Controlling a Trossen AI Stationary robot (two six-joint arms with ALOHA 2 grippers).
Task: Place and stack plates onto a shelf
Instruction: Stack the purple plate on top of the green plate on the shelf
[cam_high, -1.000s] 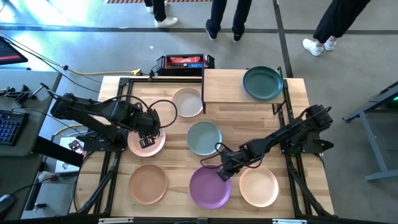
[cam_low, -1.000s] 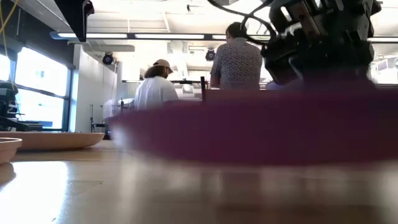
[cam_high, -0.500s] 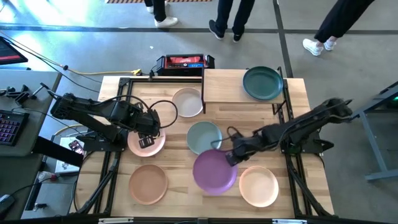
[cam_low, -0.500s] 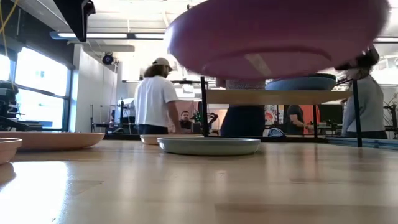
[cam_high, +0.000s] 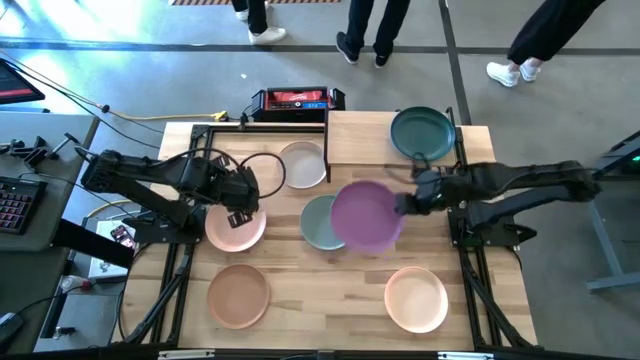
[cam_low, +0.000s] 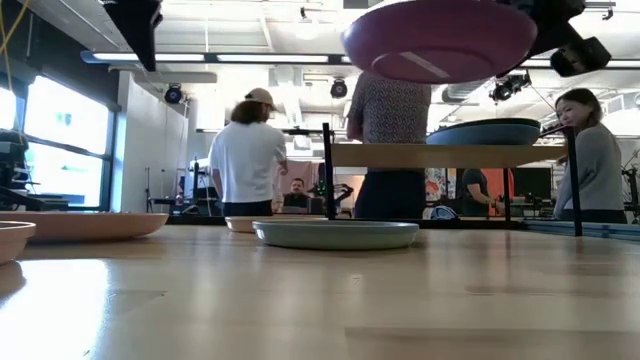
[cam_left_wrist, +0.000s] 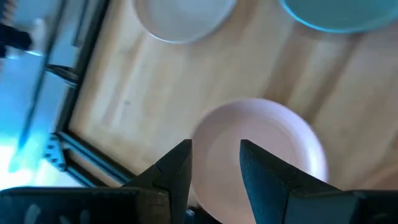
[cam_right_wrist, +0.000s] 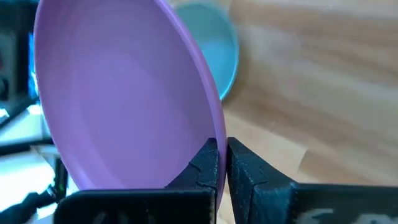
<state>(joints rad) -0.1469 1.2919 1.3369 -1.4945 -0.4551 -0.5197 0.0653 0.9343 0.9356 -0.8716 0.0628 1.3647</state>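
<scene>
R gripper (cam_high: 402, 205) clenched on rim of purple plate (cam_high: 366, 215), held aloft over table centre, partly above sage green plate (cam_high: 322, 222), just near of shelf (cam_high: 365, 140). Low view: purple plate (cam_low: 440, 38) well above shelf board level. Dark teal plate (cam_high: 421, 133) sits on shelf, R end. L gripper (cam_high: 238, 208) jaws released, hovering over pink plate (cam_high: 236, 228), L side of table; nothing held. Beige plate (cam_high: 301, 164) far, just L of shelf. Tan plate (cam_high: 238, 295) near L, peach plate (cam_high: 416, 299) near R
</scene>
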